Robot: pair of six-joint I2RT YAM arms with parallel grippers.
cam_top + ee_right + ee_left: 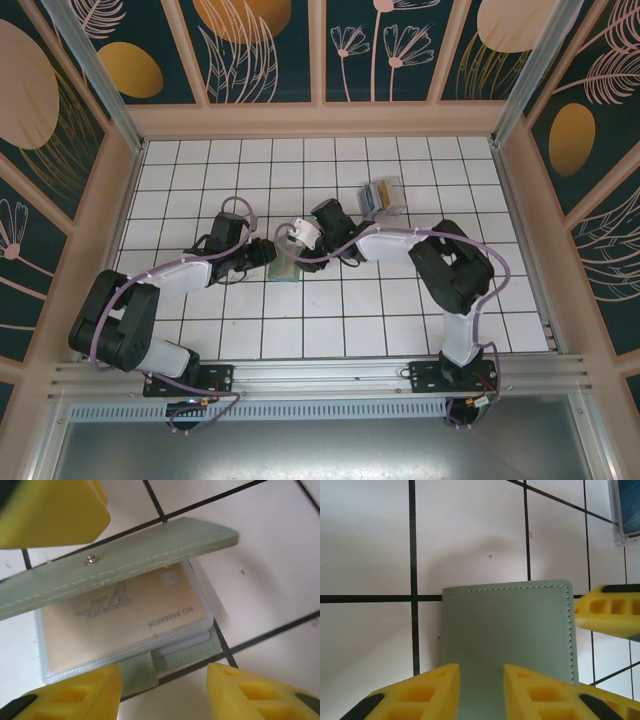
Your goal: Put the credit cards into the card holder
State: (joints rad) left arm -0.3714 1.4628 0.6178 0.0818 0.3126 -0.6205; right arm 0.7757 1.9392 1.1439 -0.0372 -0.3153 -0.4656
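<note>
From above, the card holder (283, 268) lies on the table (400, 330) just left of its centre, well clear of every edge, where both arms can reach it from opposite sides. The left gripper (265, 252) and the right gripper (297, 238) meet over it. The cards (380, 193) wait in a clear case (396, 184) toward the far edge, right of centre and well apart from the holder. At the left wrist, the two fingers (415, 692) stand a narrow gap apart over the green cover (507, 625). Nothing is pinched between them, and their likely purpose is to steady the holder. One finger of the right gripper sits just beside the cover's right edge. At the right wrist, the jaws stand wide and empty, straddling the holder's open side. The cover is raised at a shallow angle above the clear sleeves (55, 665), which exposes the pockets for loading. What props it up cannot be determined. A peach card (125, 615) occupies the top sleeve. Judgement: the step in hand is opening the holder, and the cased cards are not yet loaded.
</note>
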